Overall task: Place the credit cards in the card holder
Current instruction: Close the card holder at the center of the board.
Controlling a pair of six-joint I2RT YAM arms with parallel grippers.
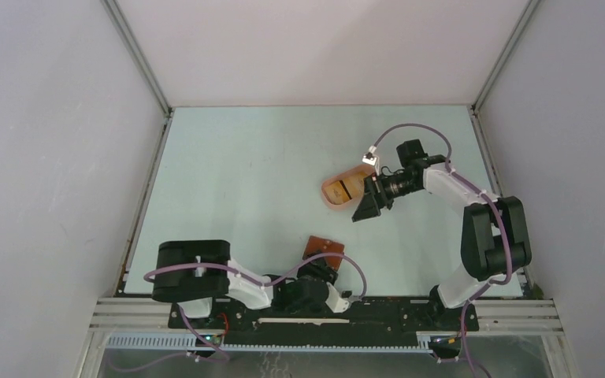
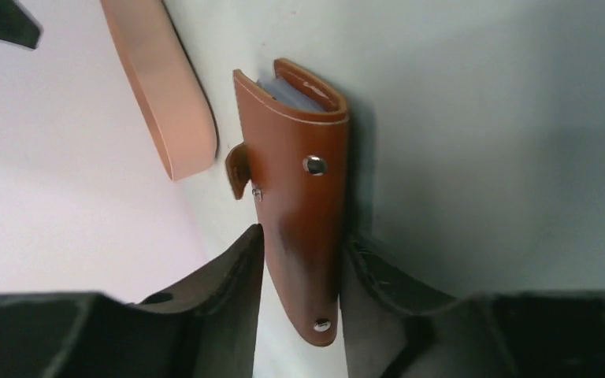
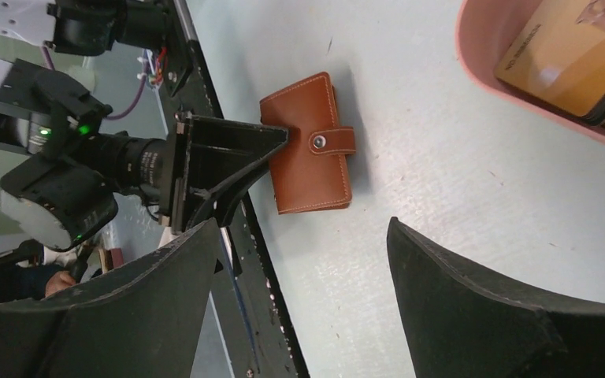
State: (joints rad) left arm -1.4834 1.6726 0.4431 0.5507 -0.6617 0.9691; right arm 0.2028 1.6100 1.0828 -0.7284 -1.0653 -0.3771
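Fingers [image 2: 220, 276] of the left tool [image 2: 302, 244] are on both sides of the card holder [image 3: 307, 146], and this tool is opening and letting go of it. The reddish-brown holder lies folded on the table [image 1: 244, 173] close to the near edge, about midway along it, with its snap tab [image 3: 332, 142] reaching across one face; pale card edges show between the leaves at the end away from the tool. Further right and towards the middle of the table sits the pink tray [image 3: 473, 47], with the credit cards [image 3: 567, 47] inside it, a yellow-tan one uppermost with a dark band across it. The right tool [image 1: 366, 206] hangs just beside the tray's right side, its fingers spread wide apart with nothing between them.
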